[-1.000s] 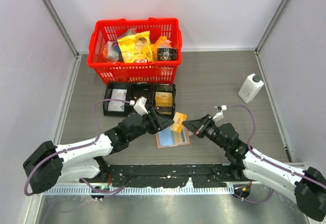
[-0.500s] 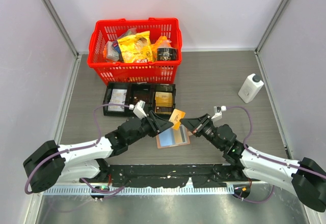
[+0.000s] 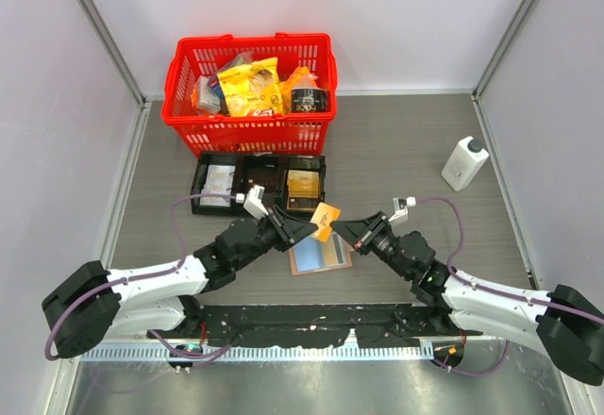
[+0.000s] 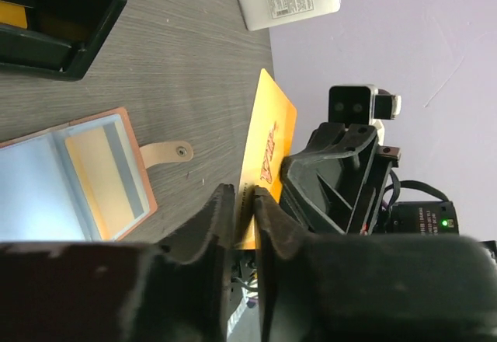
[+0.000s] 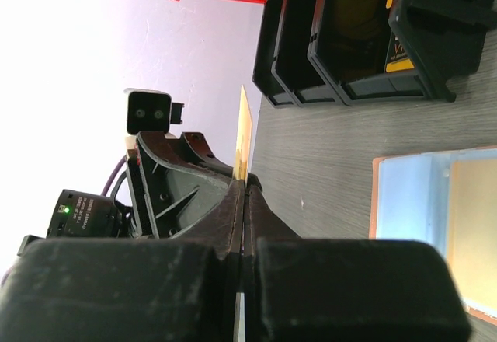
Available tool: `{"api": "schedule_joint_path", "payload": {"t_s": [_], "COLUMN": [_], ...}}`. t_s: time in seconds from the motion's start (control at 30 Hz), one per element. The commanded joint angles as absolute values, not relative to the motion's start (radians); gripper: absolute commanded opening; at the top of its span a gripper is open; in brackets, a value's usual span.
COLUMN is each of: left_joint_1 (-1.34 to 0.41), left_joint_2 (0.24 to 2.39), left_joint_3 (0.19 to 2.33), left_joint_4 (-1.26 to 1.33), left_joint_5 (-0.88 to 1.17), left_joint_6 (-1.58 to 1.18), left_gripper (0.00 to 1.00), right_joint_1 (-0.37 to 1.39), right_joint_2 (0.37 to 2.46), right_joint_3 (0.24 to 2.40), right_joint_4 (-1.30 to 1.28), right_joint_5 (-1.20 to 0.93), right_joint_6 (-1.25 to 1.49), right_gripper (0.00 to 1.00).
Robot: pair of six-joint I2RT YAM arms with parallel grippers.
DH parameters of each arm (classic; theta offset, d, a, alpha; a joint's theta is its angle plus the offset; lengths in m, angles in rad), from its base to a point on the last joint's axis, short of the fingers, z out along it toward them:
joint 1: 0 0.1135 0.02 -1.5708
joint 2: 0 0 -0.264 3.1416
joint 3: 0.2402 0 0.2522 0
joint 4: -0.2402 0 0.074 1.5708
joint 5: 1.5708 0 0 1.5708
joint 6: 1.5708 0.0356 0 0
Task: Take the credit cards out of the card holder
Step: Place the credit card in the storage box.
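Observation:
A gold credit card (image 3: 326, 217) hangs in the air between both grippers, above the open card holder (image 3: 319, 255). My right gripper (image 5: 245, 183) is shut on the card's edge (image 5: 243, 132). My left gripper (image 4: 243, 194) has its jaws either side of the same card (image 4: 268, 136), with a narrow gap still showing between them. The tan card holder (image 4: 78, 183) lies flat on the table, light blue inside, snap tab out to the side. Another yellowish card (image 4: 101, 171) sits in one of its pockets.
A black three-compartment tray (image 3: 260, 184) lies just behind the grippers, with a gold card (image 3: 302, 186) in its right compartment. A red basket (image 3: 250, 94) of packets stands at the back. A white bottle (image 3: 464, 162) is at the right.
My left jaws have narrowed around the gold card. My right gripper and the card have shifted slightly left over the card holder.

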State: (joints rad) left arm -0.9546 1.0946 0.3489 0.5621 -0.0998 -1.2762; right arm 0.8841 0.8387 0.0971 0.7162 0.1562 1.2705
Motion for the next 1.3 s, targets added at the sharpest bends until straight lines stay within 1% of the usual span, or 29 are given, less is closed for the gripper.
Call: {"api": "schedule_joint_path", "payload": {"t_s": [0.0,0.03,0.07,0.1,0.17,0.2,0.27,0.33,0.37,0.53,0.6,0.63,0.73,0.9,1.07,1.13,1.2,1.23,1.27], "left_joint_1": [-0.956,-0.950,-0.943,-0.931,-0.898,-0.873,-0.821,-0.766,-0.741,-0.699,-0.699,-0.699,-0.699,-0.701,-0.699,-0.699,-0.699,-0.701,-0.701], "left_joint_2": [1.022,1.000,0.985,0.967,0.945,0.939,0.934,0.943,0.954,1.011,1.025,1.031,1.025,0.988,0.963,0.960,0.959,0.960,0.959], "left_joint_3": [0.322,0.327,0.345,0.362,0.412,0.434,0.481,0.532,0.557,0.698,0.739,0.758,0.794,0.821,0.827,0.828,0.828,0.828,0.828], "left_joint_4": [0.585,0.554,0.502,0.447,0.321,0.270,0.175,0.100,0.059,-0.174,-0.244,-0.276,-0.325,-0.341,-0.322,-0.318,-0.310,-0.307,-0.305], "left_joint_5": [-0.179,-0.181,-0.172,-0.158,-0.095,-0.060,0.050,0.174,0.245,0.484,0.575,0.615,0.724,0.788,0.807,0.808,0.815,0.819,0.821], "left_joint_6": [-1.229,-1.203,-1.171,-1.125,-1.028,-0.981,-0.861,-0.760,-0.714,-0.479,-0.413,-0.376,-0.313,-0.273,-0.268,-0.270,-0.271,-0.273,-0.275], "left_gripper": [0.14,0.09,0.04,0.01,0.00,0.00,0.00,0.00,0.00,0.00,0.00,0.00,0.00,0.00,0.00,0.00,0.00,0.00,0.00], "right_joint_1": [0.894,0.897,0.896,0.896,0.897,0.897,0.897,0.896,0.894,0.893,0.891,0.890,0.882,0.876,0.876,0.874,0.874,0.874,0.871], "right_joint_2": [0.850,0.848,0.842,0.839,0.821,0.805,0.766,0.721,0.692,0.634,0.632,0.634,0.652,0.728,0.768,0.770,0.767,0.765,0.765], "right_joint_3": [0.100,0.098,0.098,0.098,0.101,0.104,0.112,0.135,0.147,0.308,0.371,0.408,0.468,0.532,0.534,0.528,0.522,0.517,0.515], "right_joint_4": [0.775,0.766,0.758,0.737,0.691,0.668,0.609,0.531,0.470,0.232,0.126,0.108,0.061,0.066,0.109,0.118,0.126,0.130,0.143], "right_joint_5": [0.190,0.190,0.192,0.193,0.202,0.216,0.232,0.229,0.222,0.100,0.040,-0.028,-0.132,-0.323,-0.411,-0.422,-0.434,-0.445,-0.449], "right_joint_6": [1.276,1.272,1.267,1.258,1.241,1.223,1.175,1.100,1.066,0.699,0.584,0.551,0.425,0.356,0.354,0.360,0.368,0.373,0.379], "right_gripper": [0.01,0.02,0.12,0.16,0.29,0.37,0.47,0.52,0.53,0.61,0.62,0.62,0.63,0.58,0.53,0.50,0.43,0.36,0.31]}}
